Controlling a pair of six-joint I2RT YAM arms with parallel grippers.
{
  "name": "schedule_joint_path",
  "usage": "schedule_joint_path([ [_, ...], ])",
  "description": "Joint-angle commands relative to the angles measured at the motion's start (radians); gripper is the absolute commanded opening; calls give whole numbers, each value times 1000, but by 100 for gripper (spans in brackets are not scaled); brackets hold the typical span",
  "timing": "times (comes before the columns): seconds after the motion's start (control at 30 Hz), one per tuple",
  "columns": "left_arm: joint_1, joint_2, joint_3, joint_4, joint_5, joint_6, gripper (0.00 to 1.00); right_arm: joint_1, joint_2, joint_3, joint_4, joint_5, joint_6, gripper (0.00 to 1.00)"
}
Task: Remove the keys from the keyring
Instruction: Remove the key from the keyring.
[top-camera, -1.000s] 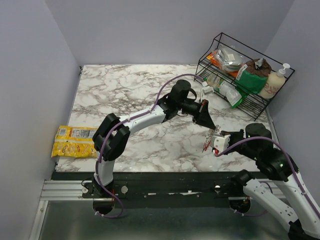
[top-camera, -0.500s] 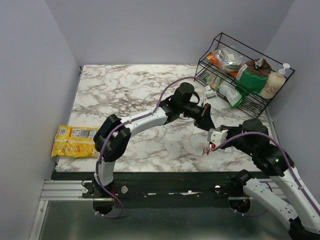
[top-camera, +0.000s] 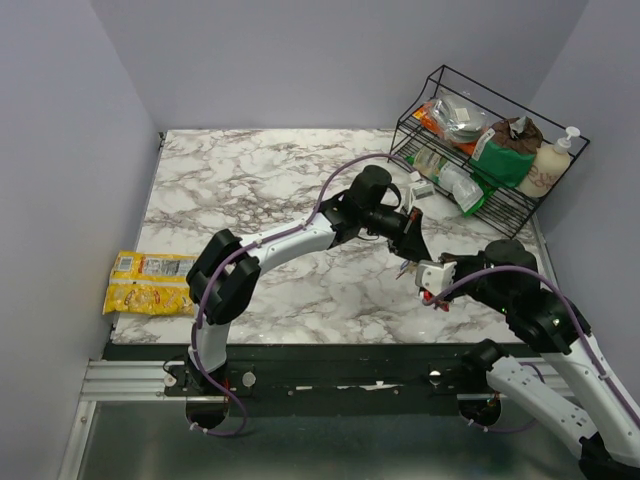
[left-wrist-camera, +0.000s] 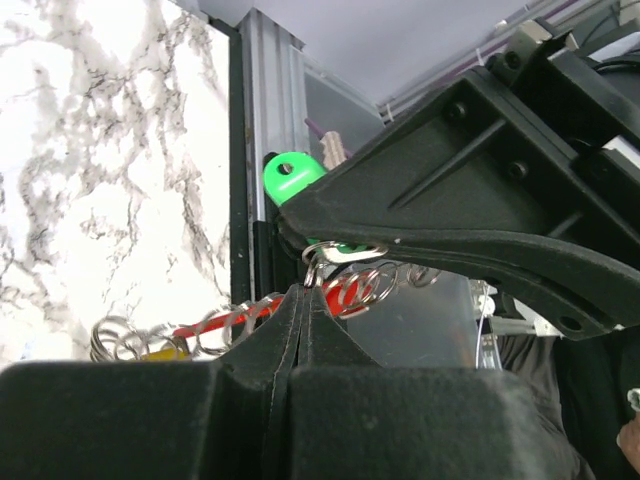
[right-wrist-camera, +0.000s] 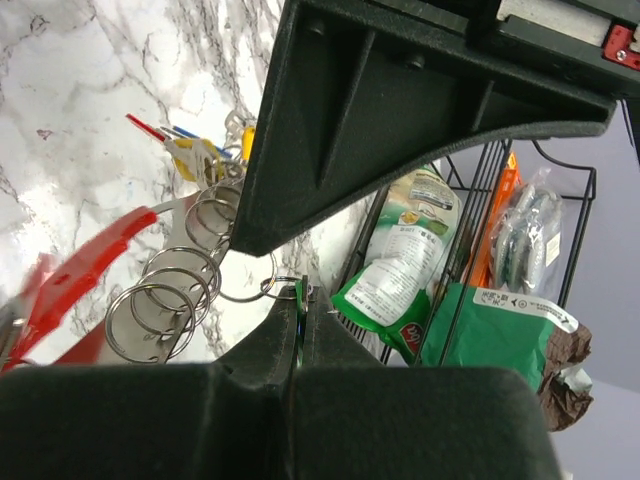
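While the left gripper (left-wrist-camera: 302, 296) pinches the keyring (right-wrist-camera: 90, 255) and the right gripper (right-wrist-camera: 298, 296) clamps the green key (left-wrist-camera: 290, 178), pulling them apart looks next.

even bright light, blurred close-ups

Top cam looks down from behind on whole white-grey marble bench (top-camera: 250, 190); both wrist cams, v. close, share the red-and-grey curved keyring (right-wrist-camera: 85, 255) from opposite sides.

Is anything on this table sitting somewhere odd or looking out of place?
The yellow snack packet lies alone at the table's left edge, seemingly poking past the marble, far from the wire rack holding the other packets.
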Motion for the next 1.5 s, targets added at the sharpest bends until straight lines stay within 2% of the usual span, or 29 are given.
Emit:
schedule_joint_path([
  [0.0,22,-33,28,-71,-116,22,0,8,-34,15,8,14,6,1],
  [0.17,33,-23,37,-124,-186,39,0,11,-31,6,3,14,1,1],
  [0.4,40,-16,47,-140,-213,36,0,20,-31,-6,-6,9,4,1],
  [0.6,54,-23,34,-123,-214,24,0,22,-33,-29,-8,12,4,1],
  [0.77,56,-23,37,-85,-158,16,0,22,-31,-19,-15,-1,9,1],
  [0.83,53,-23,34,-80,-142,17,9,22,-28,-11,-21,-17,12,1],
  [1.07,42,-33,21,4,-64,-1,28,22,-27,4,-44,-49,12,1],
  [1.13,43,-35,19,24,-39,-22,31,22,-30,18,-57,-61,17,1],
  [1.27,37,-42,-13,168,45,-110,33,22,-31,18,-55,-53,17,1],
  [1.47,-16,-33,36,6,14,46,36,22,-31,49,-63,-89,37,1],
])
